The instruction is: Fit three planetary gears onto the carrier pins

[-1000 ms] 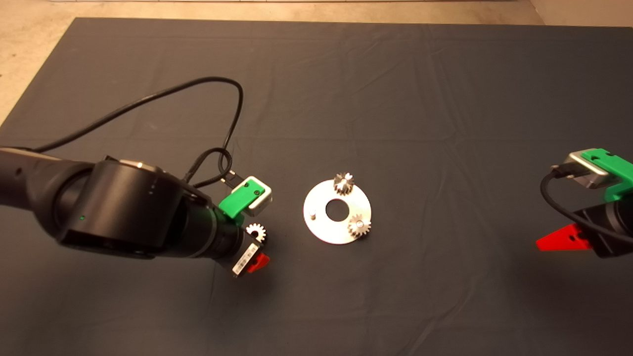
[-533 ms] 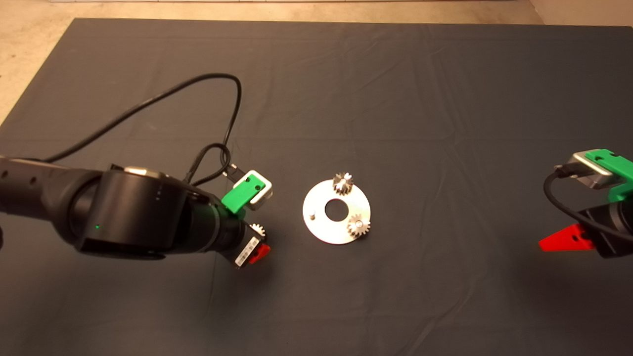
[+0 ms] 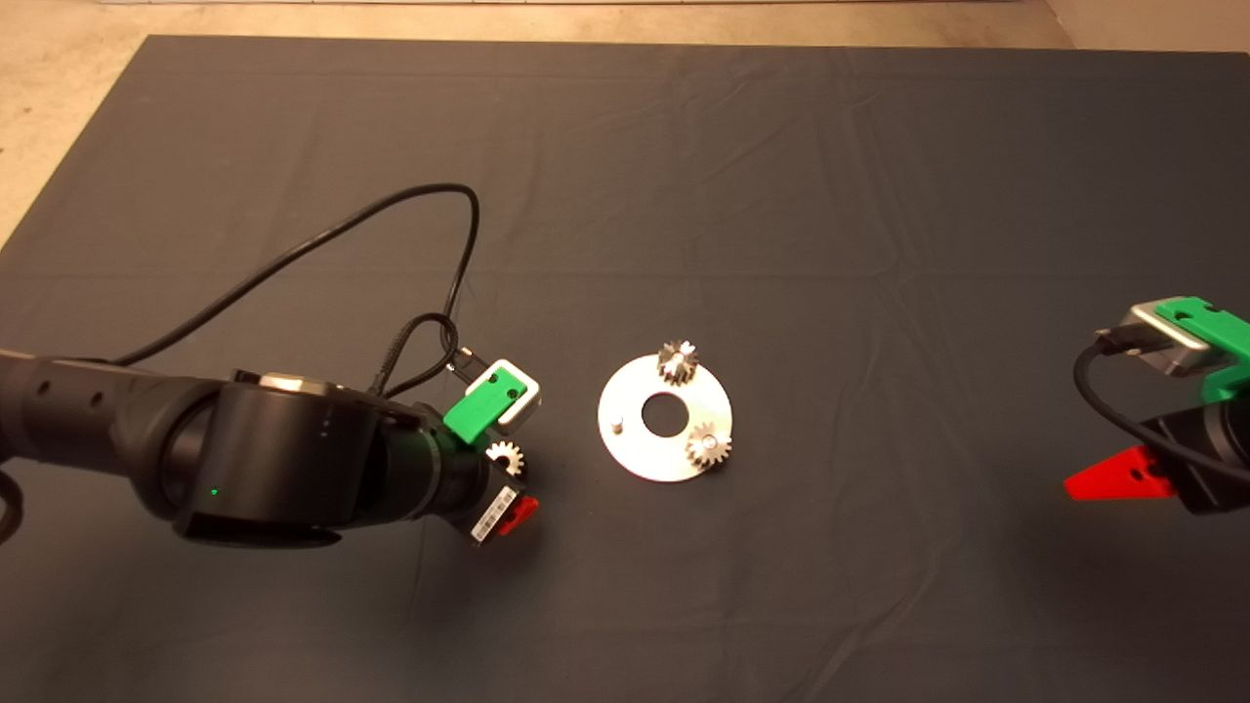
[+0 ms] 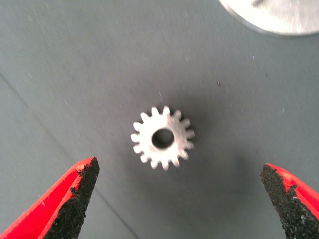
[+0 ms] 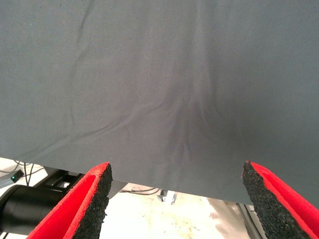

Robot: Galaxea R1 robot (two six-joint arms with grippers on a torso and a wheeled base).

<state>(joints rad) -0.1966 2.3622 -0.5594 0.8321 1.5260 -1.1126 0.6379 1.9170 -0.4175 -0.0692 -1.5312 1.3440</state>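
Left pincer (image 4: pixel 179 199): I have it over the bright silver-white gear (image 4: pixel 162 138), spread wide, one pad on each side and well clear of the teeth; it holds nothing.

Loose gear: it lies flat on the dark mat (image 3: pixel 781 195), centre hole up, just beside the carrier plate (image 3: pixel 665 417) on its left side in the head view (image 3: pixel 505 457).

Carrier plate: two darker steel gears already sit on pins, one at the far edge (image 3: pixel 678 362) and one at the near right (image 3: pixel 708 447). The third pin (image 3: pixel 616 424) stands bare on the side facing my left arm.

Right pincer (image 5: pixel 177 199): parked at the right edge of the tabletop, gaping, empty, looking at bare mat.

Stage, as I judge it: two of three done; the grasp on the last gear has not yet begun.

Risks: the gear is thin and lies flat, so pads closing too high could skate over the teeth and flick it away. A grip off-centre could tilt it, and a tilted bore would jam on the pin. Descending too hard could snag the mat's folds. On approach to the bare pin, I could nudge the plate and disturb the seated gears.
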